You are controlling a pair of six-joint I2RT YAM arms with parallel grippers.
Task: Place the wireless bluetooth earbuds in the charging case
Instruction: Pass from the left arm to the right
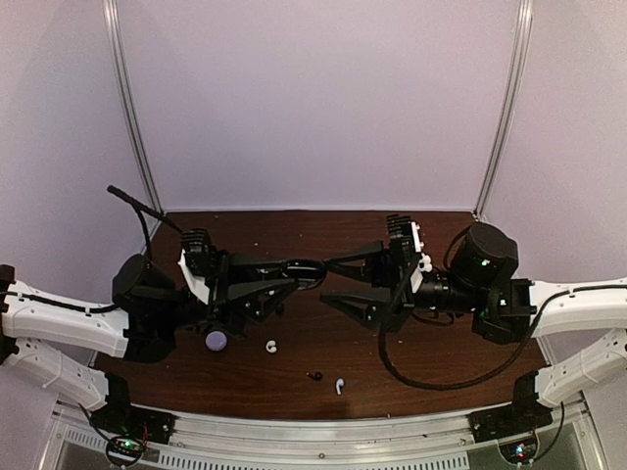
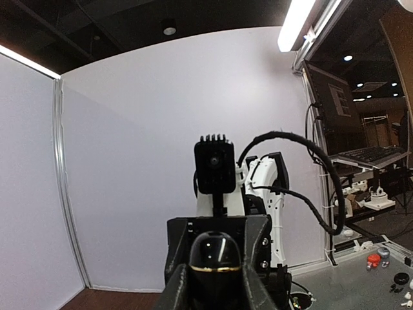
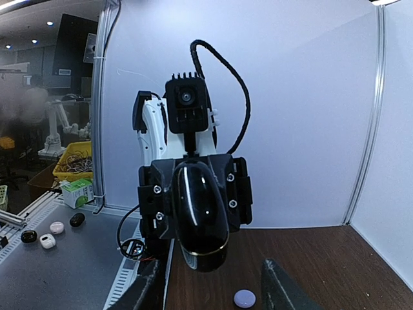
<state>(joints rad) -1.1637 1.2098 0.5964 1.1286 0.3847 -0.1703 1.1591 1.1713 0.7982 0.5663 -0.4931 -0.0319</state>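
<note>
Black case clenched in left tool; right tool released. White earbud near case judged light, slippery; best pinched across body.

No text, label or number is legible on anything here.

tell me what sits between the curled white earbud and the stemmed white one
A small black earbud, lying apart from both the curled white earbud and the stemmed white earbud. The top view shows it.
</note>
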